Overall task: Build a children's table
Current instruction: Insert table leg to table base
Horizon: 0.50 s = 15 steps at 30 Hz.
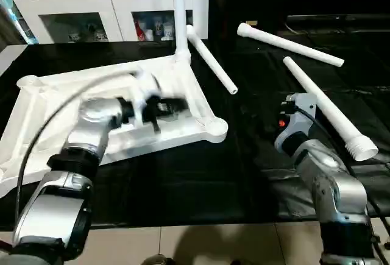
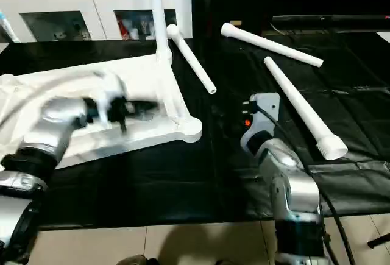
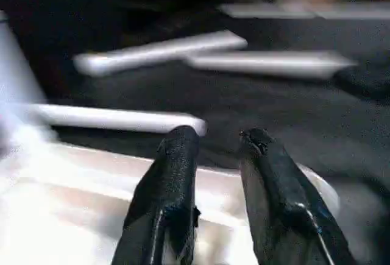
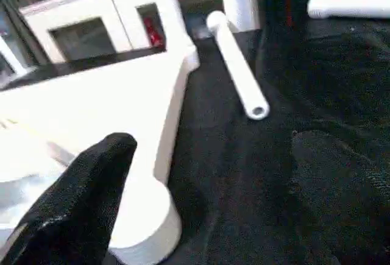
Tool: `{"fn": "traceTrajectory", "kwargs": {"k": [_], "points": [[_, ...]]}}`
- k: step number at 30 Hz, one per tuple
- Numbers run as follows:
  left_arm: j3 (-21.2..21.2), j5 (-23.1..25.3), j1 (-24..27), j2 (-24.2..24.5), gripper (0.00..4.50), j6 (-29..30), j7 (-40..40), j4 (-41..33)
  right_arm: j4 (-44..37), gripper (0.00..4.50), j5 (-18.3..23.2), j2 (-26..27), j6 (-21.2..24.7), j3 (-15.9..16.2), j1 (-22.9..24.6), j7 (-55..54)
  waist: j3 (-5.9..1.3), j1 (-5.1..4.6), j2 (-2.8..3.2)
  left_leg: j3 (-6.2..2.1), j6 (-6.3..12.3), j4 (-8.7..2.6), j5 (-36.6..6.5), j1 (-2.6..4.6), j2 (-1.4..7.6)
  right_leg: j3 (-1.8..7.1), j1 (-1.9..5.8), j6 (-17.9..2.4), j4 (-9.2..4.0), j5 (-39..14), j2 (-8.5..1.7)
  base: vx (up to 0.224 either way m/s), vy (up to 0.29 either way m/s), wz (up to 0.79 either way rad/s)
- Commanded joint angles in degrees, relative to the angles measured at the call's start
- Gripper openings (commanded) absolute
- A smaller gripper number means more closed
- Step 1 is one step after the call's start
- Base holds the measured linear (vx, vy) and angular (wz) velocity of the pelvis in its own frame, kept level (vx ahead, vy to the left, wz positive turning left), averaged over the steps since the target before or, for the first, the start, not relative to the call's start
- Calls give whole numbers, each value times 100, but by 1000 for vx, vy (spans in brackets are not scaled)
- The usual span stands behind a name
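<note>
White glass-door cabinet at back; black sheet over, apparently, a work table.

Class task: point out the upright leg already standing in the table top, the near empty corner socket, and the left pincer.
Upright leg (image 1: 180, 15), left eye view, mid shaft.
Corner socket (image 1: 216, 128), left eye view, round rim.
Left pincer (image 3: 218, 138), left wrist view, between fingertips.

white cabinet with glass doors stands at the far side; small items behind the glass, too small to tell | black sheet covers the work table | pale floor tiles at the near edge
</note>
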Motion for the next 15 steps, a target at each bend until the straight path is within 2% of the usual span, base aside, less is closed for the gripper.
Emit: {"fn": "traceTrajectory", "kwargs": {"k": [1,2,3,4,5,6,7,8,9,10,11,12,13,14,15], "points": [[196,-60,46,9,165,173,445,-122,-210,450,-97,-29,27,53,-15,-107,-413,-21,-16,-166,-54,-430,-1651,164,350,328,250,-917,-388,-1881,-472,0,0,0],[380,-54,147,-20,165,380,963,-280,-322,450,-209,-66,53,137,24,-169,-407,-39,-63,-161,-68,-432,-1652,155,352,333,260,-859,-385,-1938,-463,0,0,0],[594,-101,412,-58,172,718,1399,-721,-464,450,-370,-114,-20,220,86,-238,-405,-45,-80,-159,-43,-427,-1578,145,336,336,266,-814,-401,-1987,-472,0,0,0],[791,-79,797,-131,181,1143,1826,-1352,-601,450,-568,-155,-384,290,199,-255,-425,-48,-90,-172,-76,-427,-1496,138,378,344,293,-856,-335,-1855,-491,0,0,0],[906,-59,1074,-185,196,1420,2061,-1804,-690,450,-687,-173,-672,324,286,-250,-405,-80,-120,-153,-9,-430,-1353,106,393,358,264,-873,-351,-1668,-483,0,0,0],[930,-53,1180,-211,196,1493,2118,-1976,-725,450,-685,-166,-698,314,319,-259,-422,-93,-89,-141,67,-408,-1259,105,363,349,263,-875,-344,-1609,-466,0,0,0],[991,192,1691,-373,203,1592,2451,-2763,-862,450,-713,-142,-741,269,487,-360,-427,-114,-141,-124,98,-395,-1250,111,357,350,258,-866,-341,-1625,-449,0,0,0],[971,303,1864,-424,212,1563,2602,-3026,-913,450,-722,-133,-688,251,550,-416,-404,-109,-113,-136,167,-406,-1247,95,378,352,266,-829,-389,-1797,-474,0,0,0],[967,324,1897,-434,212,1557,2631,-3075,-923,450,-724,-132,-678,248,562,-426,-393,-124,-131,-130,187,-406,-1364,104,353,344,246,-743,-424,-2075,-443,0,0,0],[881,599,2444,-645,234,1640,2909,-3836,-996,450,-857,-126,-687,321,768,-528,-383,-127,-153,-116,192,-402,-1444,110,328,339,229,-668,-469,-2284,-428,0,0,0],[829,631,2639,-718,234,1628,2980,-4088,-1018,450,-926,-156,-657,397,846,-563,-364,-125,-167,-154,150,-434,-1477,95,385,346,248,-614,-470,-2375,-458,0,0,0],[781,657,2796,-775,234,1544,3005,-4255,-1030,450,-1091,-209,-640,479,912,-670,-348,-130,-159,-141,127,-436,-1658,137,368,339,193,-521,-528,-2614,-424,0,0,0],[761,658,2849,-791,234,1498,3012,-4305,-1035,450,-1163,-234,-631,512,936,-720,-344,-131,-174,-148,88,-434,-1749,145,361,335,181,-474,-532,-2713,-412,0,0,0],[688,691,3037,-817,234,1429,3122,-4446,-1055,450,-1336,-260,-573,573,1001,-895,-327,-144,-206,-158,41,-441,-1912,142,337,321,181,-354,-559,-2947,-404,0,0,0],[649,711,3145,-826,234,1436,3201,-4532,-1066,450,-1405,-254,-544,587,1035,-984,-312,-153,-210,-166,-2,-448,-2064,158,328,320,159,-233,-592,-3158,-402,0,0,0]]}}
